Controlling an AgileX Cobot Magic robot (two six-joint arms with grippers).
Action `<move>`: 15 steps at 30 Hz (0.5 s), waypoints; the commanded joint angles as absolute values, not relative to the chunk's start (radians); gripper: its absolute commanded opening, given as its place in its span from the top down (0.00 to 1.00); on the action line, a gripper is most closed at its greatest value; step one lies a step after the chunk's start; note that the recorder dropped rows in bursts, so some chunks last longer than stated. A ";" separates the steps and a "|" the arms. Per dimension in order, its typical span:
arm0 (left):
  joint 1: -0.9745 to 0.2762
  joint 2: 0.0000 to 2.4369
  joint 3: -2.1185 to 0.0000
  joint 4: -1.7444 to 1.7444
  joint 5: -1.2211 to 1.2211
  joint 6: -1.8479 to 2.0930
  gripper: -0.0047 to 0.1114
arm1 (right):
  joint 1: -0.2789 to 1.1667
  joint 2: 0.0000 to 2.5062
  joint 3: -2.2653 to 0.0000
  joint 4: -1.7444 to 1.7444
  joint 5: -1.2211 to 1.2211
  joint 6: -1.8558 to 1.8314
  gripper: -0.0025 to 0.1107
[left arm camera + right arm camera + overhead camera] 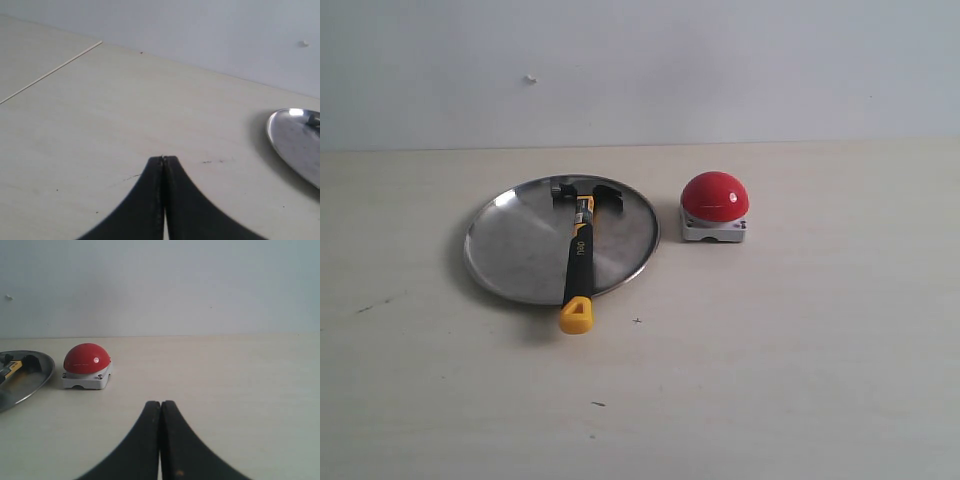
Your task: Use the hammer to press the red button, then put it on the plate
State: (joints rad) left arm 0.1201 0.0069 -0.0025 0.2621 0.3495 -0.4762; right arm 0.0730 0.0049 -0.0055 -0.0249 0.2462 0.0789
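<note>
Much bare pale table [800,380] lies open around everything. The round brushed-steel plate [510,250] carries the hammer [579,255], yellow end jutting past its near rim; wrist views crop the plate. Just beside sits the glossy domed red button [714,197]. Both the left gripper [163,159] and right gripper [160,403] are pressed closed, empty.

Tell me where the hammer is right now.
In the exterior view the hammer lies across the plate, left of the red button, head by the far rim and yellow end jutting past the near rim.
</note>
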 commanded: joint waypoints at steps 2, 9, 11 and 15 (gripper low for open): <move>0.123 0.000 0.000 0.245 0.355 -0.478 0.96 | 0.067 0.000 0.000 -0.024 0.237 0.080 0.98; 0.123 0.000 0.000 0.251 0.355 -0.478 0.96 | 0.067 0.000 0.000 -0.024 0.237 0.080 0.98; 0.123 0.000 0.000 0.254 0.358 -0.478 0.96 | 0.067 0.000 0.000 -0.024 0.237 0.082 0.98; 0.123 0.000 0.000 0.253 0.360 -0.478 0.96 | 0.067 0.000 0.000 -0.024 0.237 0.082 0.98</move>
State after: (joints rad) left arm 0.1201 0.0069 -0.0025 0.2569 0.3577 -0.4762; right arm 0.0730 0.0049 -0.0055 -0.0249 0.2462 0.0789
